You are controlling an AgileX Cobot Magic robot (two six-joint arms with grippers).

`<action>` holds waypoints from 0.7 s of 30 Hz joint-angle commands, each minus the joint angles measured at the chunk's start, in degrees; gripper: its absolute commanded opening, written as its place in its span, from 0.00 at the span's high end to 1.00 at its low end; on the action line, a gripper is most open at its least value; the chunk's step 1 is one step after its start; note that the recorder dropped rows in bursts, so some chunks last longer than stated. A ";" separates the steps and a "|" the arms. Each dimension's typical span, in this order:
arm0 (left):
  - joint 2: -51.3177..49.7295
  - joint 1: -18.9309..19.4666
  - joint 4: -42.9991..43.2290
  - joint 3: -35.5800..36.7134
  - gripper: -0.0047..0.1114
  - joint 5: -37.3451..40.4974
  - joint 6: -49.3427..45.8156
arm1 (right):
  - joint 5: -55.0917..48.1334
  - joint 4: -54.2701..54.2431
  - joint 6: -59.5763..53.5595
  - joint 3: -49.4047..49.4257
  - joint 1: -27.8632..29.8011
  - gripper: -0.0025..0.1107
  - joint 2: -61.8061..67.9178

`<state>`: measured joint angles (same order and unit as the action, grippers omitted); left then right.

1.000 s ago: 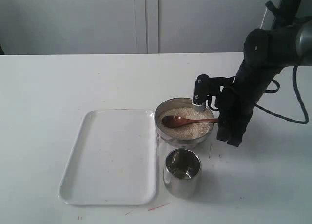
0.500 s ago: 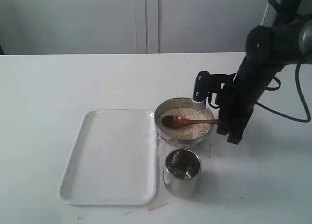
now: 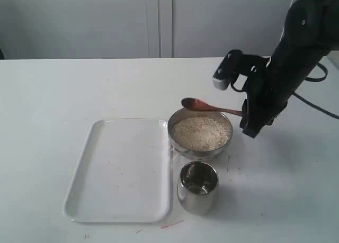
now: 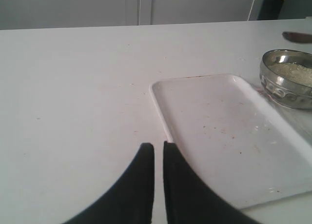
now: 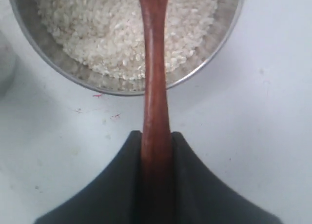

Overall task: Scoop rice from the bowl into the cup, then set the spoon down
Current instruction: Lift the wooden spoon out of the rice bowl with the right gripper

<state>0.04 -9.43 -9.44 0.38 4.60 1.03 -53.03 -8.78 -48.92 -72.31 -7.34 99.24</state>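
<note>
The right pincer (image 5: 156,136), pinching the handle end of the wooden spoon (image 3: 209,106), holds it above the 11 o'clock rim of the steel bowl (image 3: 200,153): keep it level, carry it slowly to the cup (image 3: 197,198) at the bowl's 6 o'clock, and tip once centred.

The light is bright and soft all over; the white table (image 3: 63,89) looks a little grey, and the exterior view is a bit fuzzy; shadows are pale with no hard edges; a dim one lies on the table between the right claw (image 5: 156,136) and the bowl (image 5: 73,70); that claw is a dark blur up close, and the spoon (image 5: 155,87) in it is soft, while the rice (image 5: 97,33) beyond it is sharper; the left claw (image 4: 158,147) is flat black; far to its side, the bowl's steel shines with white spots.
</note>
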 commanded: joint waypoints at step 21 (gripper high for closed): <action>-0.04 -0.41 -0.34 -0.38 0.84 -0.23 0.03 | -10.13 57.74 63.65 18.86 -34.25 0.98 -20.43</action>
<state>0.04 -9.43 -9.44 0.38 4.60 1.03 -66.09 43.58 11.52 -57.20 -41.19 78.03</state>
